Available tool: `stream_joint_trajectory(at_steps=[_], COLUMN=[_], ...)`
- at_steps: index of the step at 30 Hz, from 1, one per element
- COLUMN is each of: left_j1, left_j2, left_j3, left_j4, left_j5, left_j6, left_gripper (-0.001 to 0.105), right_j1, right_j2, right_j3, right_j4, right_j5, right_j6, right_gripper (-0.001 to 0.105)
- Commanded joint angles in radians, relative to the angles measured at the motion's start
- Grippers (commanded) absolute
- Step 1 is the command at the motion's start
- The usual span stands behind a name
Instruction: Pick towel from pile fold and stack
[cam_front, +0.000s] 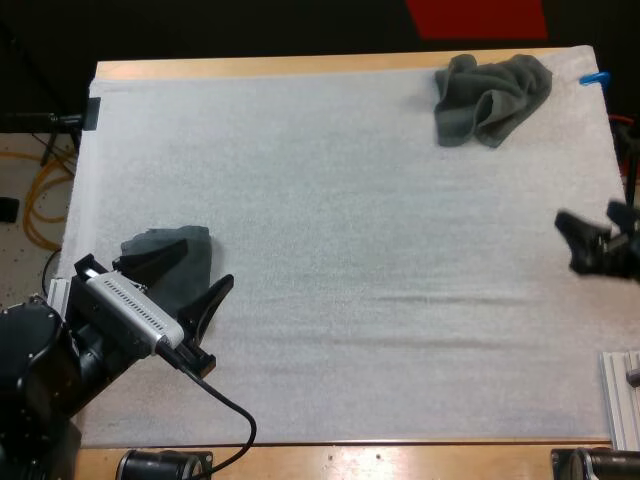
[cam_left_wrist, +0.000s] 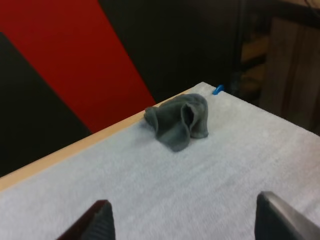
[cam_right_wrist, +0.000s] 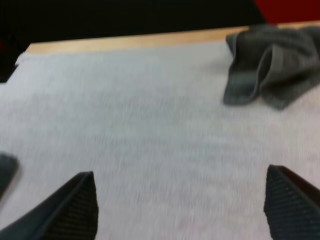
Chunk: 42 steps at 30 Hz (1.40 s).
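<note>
Left tool (cam_front: 183, 282) open, hanging over a flat grey-green towel (cam_front: 196, 247) at near left of mat (cam_front: 350, 250). Crumpled towel (cam_front: 490, 98) at far right of desk (cam_front: 300, 66). Right tool (cam_front: 577, 244) open at right edge, holding nothing.

Soft matt cloth towel (cam_front: 492, 98), fuzzy mat (cam_front: 350, 250)
</note>
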Motion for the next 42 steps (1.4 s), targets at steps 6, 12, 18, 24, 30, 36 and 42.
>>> stream_joint_trajectory(at_steps=[6,12,18,24,30,36,42], left_j1=[0.0,0.0,0.0,0.0,0.0,0.0,0.0], left_j2=[0.001,0.001,0.001,0.001,0.001,0.001,0.001], left_j3=[-0.007,-0.005,-0.004,-0.004,-0.004,-0.004,-0.004], left_j4=[-0.014,-0.014,-0.008,0.062,0.115,0.114,0.114], left_j5=[0.013,0.013,0.013,0.012,0.012,0.008,0.006], left_j6=[-0.01,-0.044,-0.053,-0.067,-0.076,-0.098,-0.136], left_gripper=[0.058,0.058,0.058,0.058,0.058,0.058,0.058], right_j1=[0.0,0.067,0.158,0.184,0.184,0.184,0.184], right_j2=[0.281,0.572,0.852,1.127,1.316,1.407,1.432], right_j3=[-0.102,-0.236,-0.37,-0.547,-0.72,-0.803,-0.807], right_j4=[-0.2,-0.238,-0.299,-0.338,-0.338,-0.338,-0.311], right_j5=[0.043,0.191,0.353,0.441,0.494,0.505,0.528], right_j6=[0.065,0.089,0.136,0.263,0.328,0.336,0.336], right_gripper=[0.067,0.067,0.067,0.067,0.067,0.065,0.024])
